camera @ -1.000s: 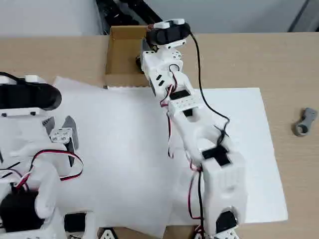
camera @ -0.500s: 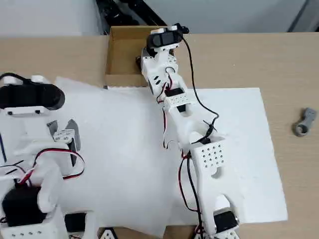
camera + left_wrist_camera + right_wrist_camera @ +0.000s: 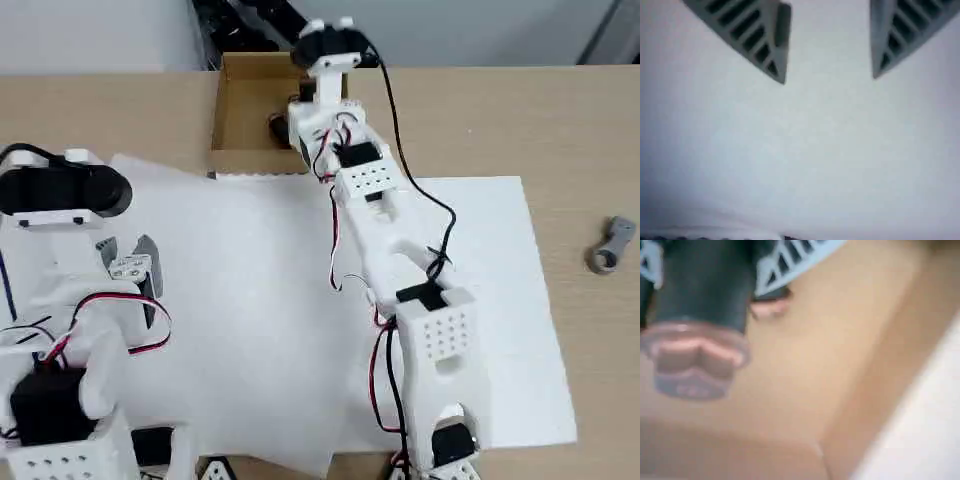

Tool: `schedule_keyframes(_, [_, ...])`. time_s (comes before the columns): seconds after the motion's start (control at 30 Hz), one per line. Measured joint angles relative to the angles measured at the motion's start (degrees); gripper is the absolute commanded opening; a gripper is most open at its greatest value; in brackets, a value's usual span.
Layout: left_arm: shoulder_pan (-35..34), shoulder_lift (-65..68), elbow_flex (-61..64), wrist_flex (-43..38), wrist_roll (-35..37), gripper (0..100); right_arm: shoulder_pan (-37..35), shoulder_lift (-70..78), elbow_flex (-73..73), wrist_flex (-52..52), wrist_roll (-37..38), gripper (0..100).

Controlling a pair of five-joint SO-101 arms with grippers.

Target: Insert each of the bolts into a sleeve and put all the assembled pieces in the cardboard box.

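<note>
The cardboard box (image 3: 240,150) stands at the table's far edge. My right arm stretches over its right side, and my right gripper (image 3: 284,124) sits inside it, shut on a dark sleeve (image 3: 702,285) with a pale pink bolt head (image 3: 694,362) sticking out of its end. The piece hangs just above the box floor (image 3: 805,370), close to a box wall (image 3: 880,385). Over the white sheet (image 3: 805,160) at the near left, my left gripper (image 3: 829,76) is open with nothing between its fingers (image 3: 757,35); it shows from above as well (image 3: 125,250).
A large white sheet (image 3: 240,300) covers the middle of the table, reaching up to the box. A small grey part (image 3: 611,246) lies on bare wood at the far right. Dark equipment (image 3: 240,25) stands behind the table's far edge.
My right arm has stretched farther out and its gripper has gone deeper into the box with the piece. The left arm has shifted only slightly.
</note>
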Motion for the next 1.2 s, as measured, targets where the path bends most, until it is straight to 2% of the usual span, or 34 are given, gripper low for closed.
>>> schedule_keyframes(0.17, [0.00,0.00,0.18,0.00,0.00,10,0.09,-3.87,-0.18,1.14,0.00,23.2])
schedule_keyframes(0.4, [0.00,0.00,0.18,-0.18,0.00,10,0.09,-1.49,-0.18,-4.92,0.00,23.3])
schedule_keyframes(0.6, [0.00,0.00,0.18,-0.18,0.09,10,0.09,-1.85,-0.18,-3.60,0.00,23.0])
schedule_keyframes(0.67, [0.00,0.00,0.18,-0.18,0.00,9,0.09,-3.52,-0.18,-0.53,0.00,22.9])
schedule_keyframes(0.73, [0.00,0.00,0.18,-0.18,0.00,4,0.09,-7.03,-0.09,3.87,0.00,20.4])
schedule_keyframes(0.77, [0.00,0.00,0.18,-0.18,0.00,0,0.09,-9.23,-0.09,6.24,0.00,17.5])
schedule_keyframes(0.9, [0.00,-4.22,2.73,-2.46,0.00,1,0.09,-17.67,-0.18,15.56,0.00,0.6])
schedule_keyframes(1.2, [0.00,-25.85,23.30,-10.11,-1.93,1,0.97,-32.79,-0.18,35.60,0.00,1.3])
